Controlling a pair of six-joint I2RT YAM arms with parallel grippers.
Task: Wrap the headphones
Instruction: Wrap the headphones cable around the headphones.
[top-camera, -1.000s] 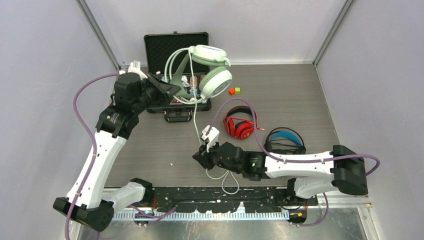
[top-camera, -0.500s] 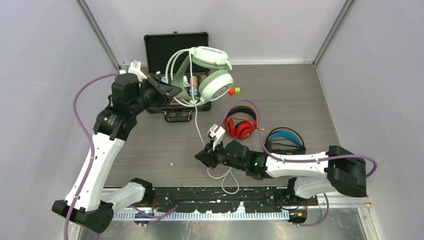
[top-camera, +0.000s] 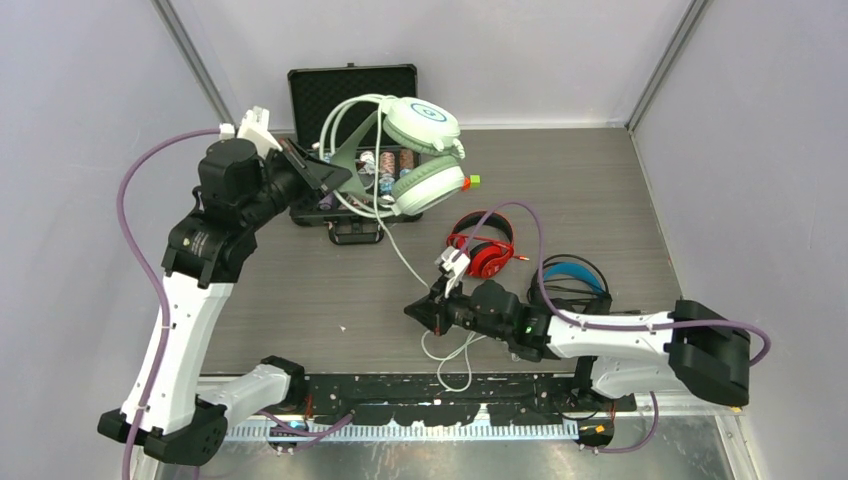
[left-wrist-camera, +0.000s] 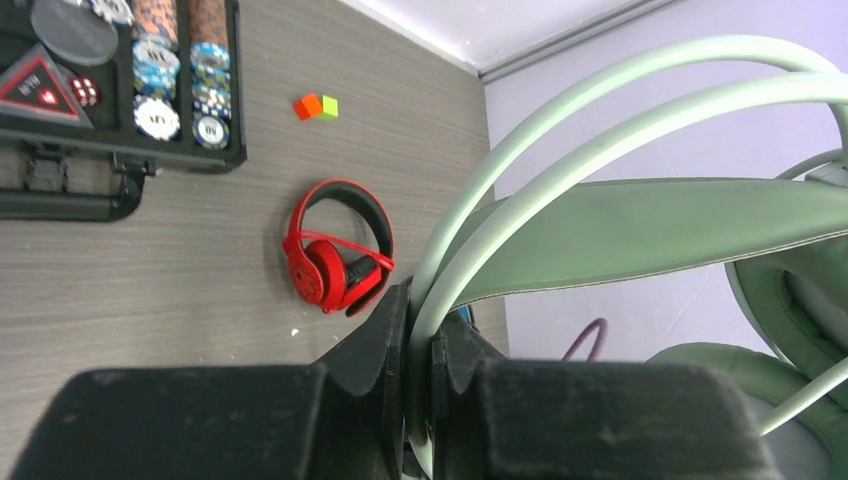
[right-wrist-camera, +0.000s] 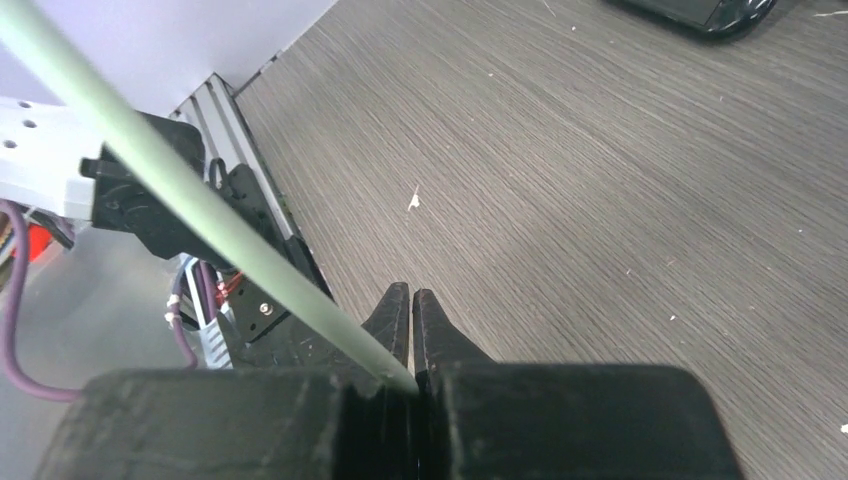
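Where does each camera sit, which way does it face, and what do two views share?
Top external: above and behind the bases, looking down on the table; both arms show, left gripper holding mint headphones, right gripper on their cable.
Left wrist: raised, looking down past its fingers, clamped on the headband, at red headphones and chip case.
Right wrist: low, facing left across the table; its shut fingers pinch the cable.
Shared: first two show the red headphones.
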